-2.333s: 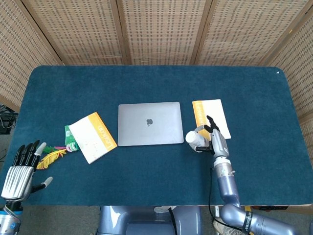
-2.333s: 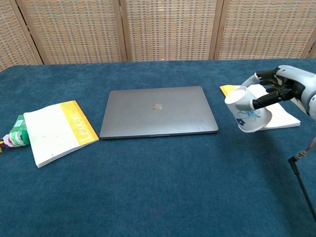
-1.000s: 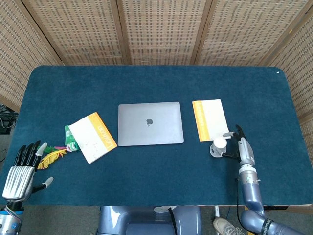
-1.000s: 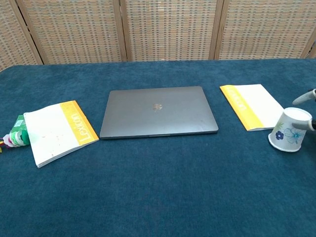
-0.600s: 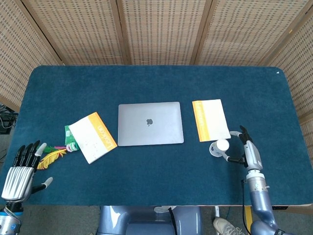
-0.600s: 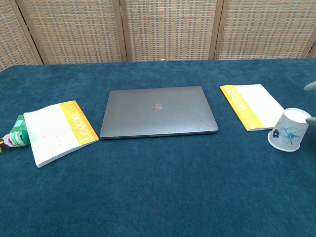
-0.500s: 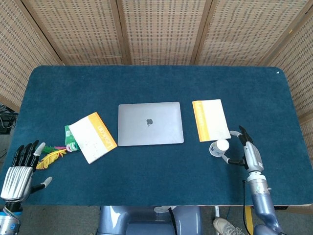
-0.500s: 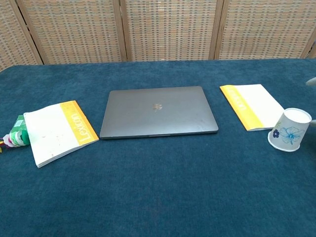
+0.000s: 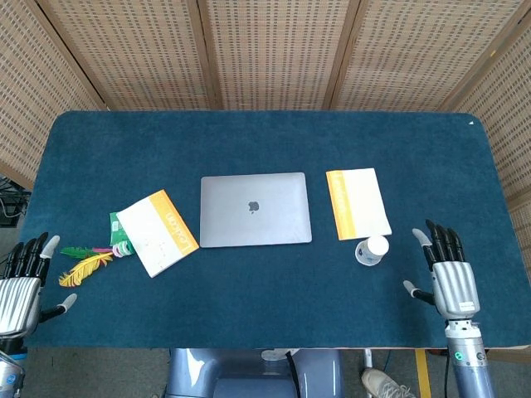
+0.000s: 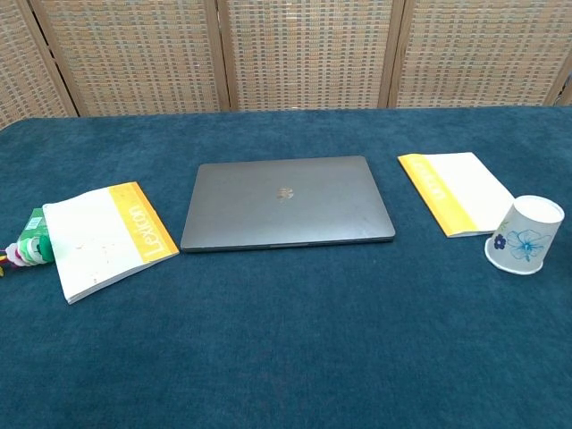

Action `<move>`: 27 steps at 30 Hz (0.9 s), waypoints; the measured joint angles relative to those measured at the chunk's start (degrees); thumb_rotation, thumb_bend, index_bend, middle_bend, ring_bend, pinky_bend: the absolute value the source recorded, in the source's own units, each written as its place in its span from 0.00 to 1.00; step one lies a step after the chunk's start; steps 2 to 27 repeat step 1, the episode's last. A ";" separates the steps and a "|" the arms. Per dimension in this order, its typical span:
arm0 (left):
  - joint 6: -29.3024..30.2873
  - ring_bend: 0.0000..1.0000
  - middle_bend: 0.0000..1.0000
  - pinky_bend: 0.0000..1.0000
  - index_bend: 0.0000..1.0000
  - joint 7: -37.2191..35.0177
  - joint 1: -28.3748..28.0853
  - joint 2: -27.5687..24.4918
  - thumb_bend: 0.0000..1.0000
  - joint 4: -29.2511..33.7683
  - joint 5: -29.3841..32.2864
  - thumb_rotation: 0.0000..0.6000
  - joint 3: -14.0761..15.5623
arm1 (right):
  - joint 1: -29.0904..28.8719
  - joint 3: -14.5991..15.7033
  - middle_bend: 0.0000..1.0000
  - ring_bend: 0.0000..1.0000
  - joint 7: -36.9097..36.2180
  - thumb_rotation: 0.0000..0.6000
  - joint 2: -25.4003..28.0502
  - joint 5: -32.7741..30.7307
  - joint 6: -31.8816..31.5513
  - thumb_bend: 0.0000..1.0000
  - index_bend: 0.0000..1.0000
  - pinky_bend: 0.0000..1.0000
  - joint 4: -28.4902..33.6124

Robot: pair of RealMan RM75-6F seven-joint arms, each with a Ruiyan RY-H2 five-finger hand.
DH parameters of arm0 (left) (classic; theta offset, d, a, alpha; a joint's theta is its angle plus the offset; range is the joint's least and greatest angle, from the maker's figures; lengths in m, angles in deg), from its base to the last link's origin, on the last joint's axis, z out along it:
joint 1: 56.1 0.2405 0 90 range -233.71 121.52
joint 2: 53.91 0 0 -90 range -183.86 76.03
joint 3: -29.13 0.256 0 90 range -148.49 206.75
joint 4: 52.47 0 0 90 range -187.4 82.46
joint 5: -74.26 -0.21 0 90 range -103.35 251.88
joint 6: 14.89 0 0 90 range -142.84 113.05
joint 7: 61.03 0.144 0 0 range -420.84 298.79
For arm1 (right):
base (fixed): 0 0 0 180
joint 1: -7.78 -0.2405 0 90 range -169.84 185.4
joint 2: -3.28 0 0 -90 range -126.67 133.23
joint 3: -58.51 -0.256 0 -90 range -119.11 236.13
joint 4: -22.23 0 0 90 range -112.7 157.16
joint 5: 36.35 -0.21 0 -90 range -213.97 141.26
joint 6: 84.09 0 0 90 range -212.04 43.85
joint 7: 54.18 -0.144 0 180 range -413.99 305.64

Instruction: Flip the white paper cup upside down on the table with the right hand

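On the blue tabletop (image 9: 249,290), the white paper cup (image 10: 525,235) now stands inverted, released by the right robot hand (image 9: 450,279), which has withdrawn with fingers spread and empty, so the flip looks done.

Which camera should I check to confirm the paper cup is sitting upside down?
Use the chest view: it shows the paper cup side-on, wide rim down on the table, closed base on top, blue flower print visible. The head view shows the cup only from above, small, so its orientation is harder to judge.

Cup (image 10: 525,237) beside booklet (image 10: 456,190) (right of laptop (image 10: 286,202))
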 measured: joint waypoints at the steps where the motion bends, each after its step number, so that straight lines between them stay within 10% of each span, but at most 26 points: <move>1: -0.01 0.00 0.00 0.00 0.00 -0.17 0.00 -0.15 0.18 0.05 0.01 1.00 -0.02 | 0.09 0.08 0.00 0.00 0.37 1.00 0.29 -0.07 0.16 0.17 0.00 0.00 0.42; 27: -0.01 0.00 0.00 0.00 0.00 -0.17 0.00 -0.15 0.18 0.05 0.01 1.00 -0.02 | 0.09 0.08 0.00 0.00 0.37 1.00 0.29 -0.07 0.16 0.17 0.00 0.00 0.42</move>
